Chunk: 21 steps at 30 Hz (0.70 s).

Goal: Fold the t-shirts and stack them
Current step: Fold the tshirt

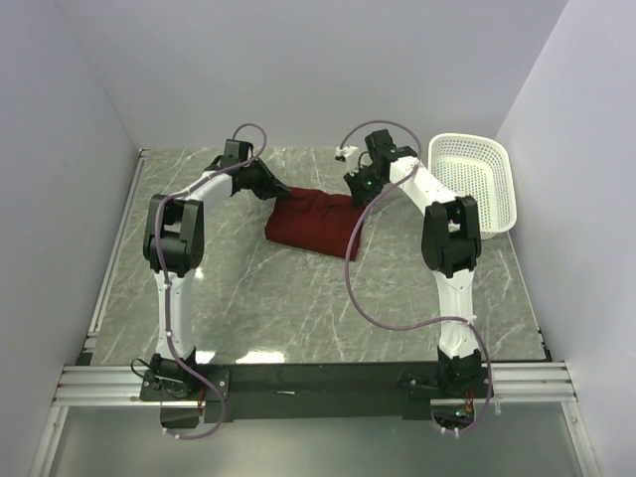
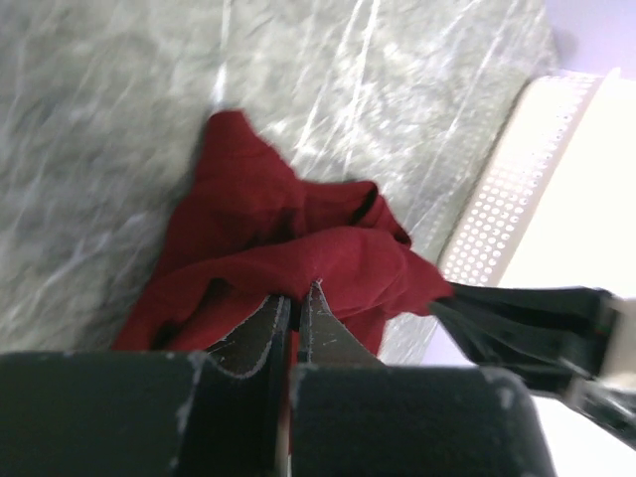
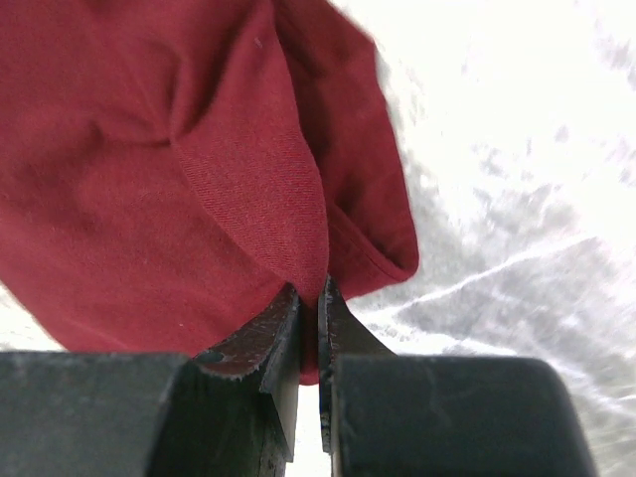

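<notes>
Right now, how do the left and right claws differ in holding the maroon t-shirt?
The left claw pinches the maroon t-shirt at its left end; the right claw pinches its right end, nearer the white perforated basket. The left claw holds a bunched fold, the right claw a smoother doubled edge. Both are shut on cloth.

One maroon t-shirt; one white basket; two arms.

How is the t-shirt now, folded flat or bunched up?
Folded. The t-shirt is folded into a rectangle, its far edge held up, with loose folds; the left gripper and right gripper each pinch its cloth.
</notes>
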Each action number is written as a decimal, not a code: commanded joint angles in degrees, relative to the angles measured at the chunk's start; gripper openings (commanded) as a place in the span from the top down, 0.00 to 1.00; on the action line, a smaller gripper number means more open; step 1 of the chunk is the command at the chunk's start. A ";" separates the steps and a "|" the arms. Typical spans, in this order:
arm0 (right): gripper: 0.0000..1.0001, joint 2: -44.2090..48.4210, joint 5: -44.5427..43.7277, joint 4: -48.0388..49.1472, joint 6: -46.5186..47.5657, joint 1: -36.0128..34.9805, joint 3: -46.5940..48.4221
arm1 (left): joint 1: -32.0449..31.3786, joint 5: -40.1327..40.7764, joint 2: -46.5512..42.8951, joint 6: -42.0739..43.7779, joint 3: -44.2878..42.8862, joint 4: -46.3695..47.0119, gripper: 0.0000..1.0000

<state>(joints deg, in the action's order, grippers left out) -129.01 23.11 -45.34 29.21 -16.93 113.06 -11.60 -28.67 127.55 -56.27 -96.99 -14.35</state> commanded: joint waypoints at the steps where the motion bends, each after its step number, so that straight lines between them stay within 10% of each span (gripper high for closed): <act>1: 1.00 2.72 -1.67 2.90 -2.49 0.93 -0.48 | 0.34 -1.57 0.60 1.43 -3.56 1.69 1.00; 15: 1.00 2.36 -6.75 6.05 -6.80 1.11 -1.52 | 0.61 -1.48 5.51 0.64 -9.00 1.52 0.99; 21: 0.83 3.14 -16.16 11.23 -12.77 1.20 -3.97 | 1.14 4.57 4.74 -0.16 -10.33 1.86 0.87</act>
<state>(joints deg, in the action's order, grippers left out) -129.32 14.26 -39.42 20.47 -16.23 110.96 -11.20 -28.14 133.78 -56.47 -104.81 -14.46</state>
